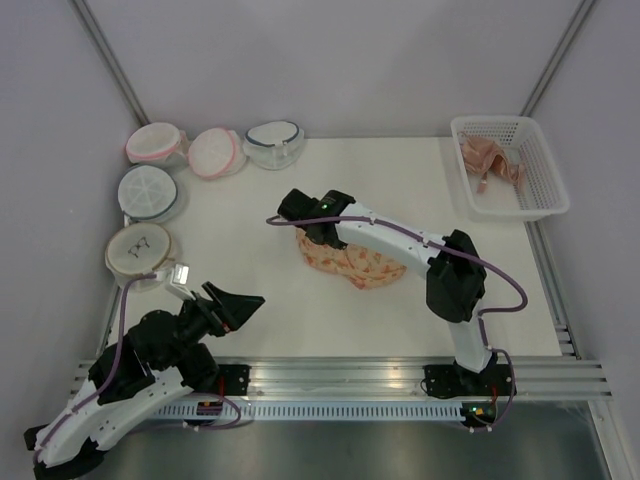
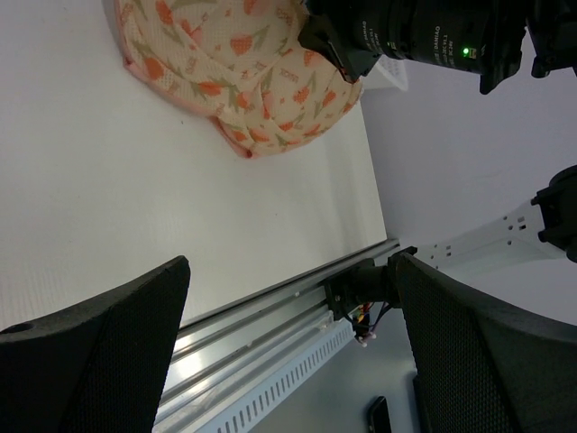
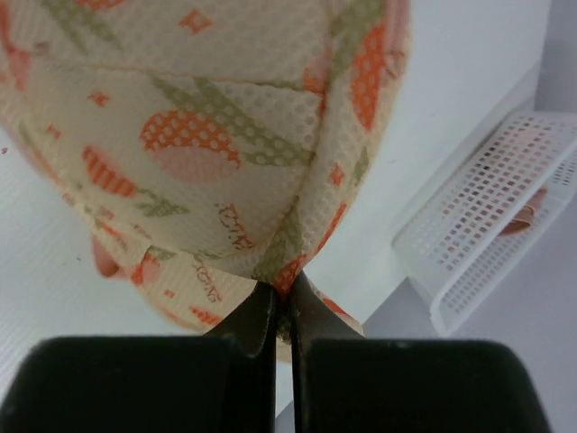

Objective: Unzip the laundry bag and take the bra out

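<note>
The laundry bag (image 1: pixel 352 263) is cream-peach with orange print and a pink edge, lying mid-table; it also shows in the left wrist view (image 2: pixel 236 68) and fills the right wrist view (image 3: pixel 207 135). My right gripper (image 1: pixel 316 232) is shut, pinching a fold of the bag's printed fabric (image 3: pixel 287 287) at its far-left end. My left gripper (image 1: pixel 240 305) is open and empty, near the front left, apart from the bag. The bra is hidden.
Several round mesh bags lie at the far left: white-pink (image 1: pixel 154 143), pink-rimmed (image 1: pixel 215 152), grey-rimmed (image 1: pixel 274 143), grey (image 1: pixel 150 192), tan (image 1: pixel 139 253). A white basket (image 1: pixel 508 166) at the far right holds a peach-pink garment (image 1: pixel 488 160). A metal rail (image 1: pixel 350 375) lines the near edge.
</note>
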`<state>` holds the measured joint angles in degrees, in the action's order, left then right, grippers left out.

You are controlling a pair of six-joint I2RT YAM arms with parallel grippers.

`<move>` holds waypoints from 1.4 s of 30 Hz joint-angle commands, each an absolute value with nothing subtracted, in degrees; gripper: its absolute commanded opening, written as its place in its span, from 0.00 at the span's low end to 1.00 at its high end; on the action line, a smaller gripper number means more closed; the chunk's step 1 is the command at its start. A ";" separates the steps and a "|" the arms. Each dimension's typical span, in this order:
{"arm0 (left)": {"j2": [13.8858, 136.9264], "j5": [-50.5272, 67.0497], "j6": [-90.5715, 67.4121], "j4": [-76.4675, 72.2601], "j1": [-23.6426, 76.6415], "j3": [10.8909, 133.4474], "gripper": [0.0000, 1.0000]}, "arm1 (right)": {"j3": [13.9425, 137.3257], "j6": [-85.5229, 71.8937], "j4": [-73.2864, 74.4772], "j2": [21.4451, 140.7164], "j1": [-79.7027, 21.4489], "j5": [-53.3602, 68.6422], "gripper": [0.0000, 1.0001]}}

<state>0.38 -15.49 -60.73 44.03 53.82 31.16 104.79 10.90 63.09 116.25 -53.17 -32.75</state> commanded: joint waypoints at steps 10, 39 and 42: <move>-3.78 -13.98 -60.91 45.96 53.88 33.92 0.99 | 112.84 -9.92 72.95 112.06 -49.66 -76.19 0.01; -3.43 -13.47 -65.30 49.94 53.88 33.07 0.99 | 78.58 -15.20 34.54 82.09 -54.51 -21.00 0.98; -1.33 -8.29 -67.41 41.07 53.88 27.63 0.99 | 75.60 -16.61 35.34 82.97 -46.86 -18.03 0.98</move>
<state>0.36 -13.67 -63.66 48.84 53.82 32.18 80.20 -13.39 35.31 79.44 -52.21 -20.51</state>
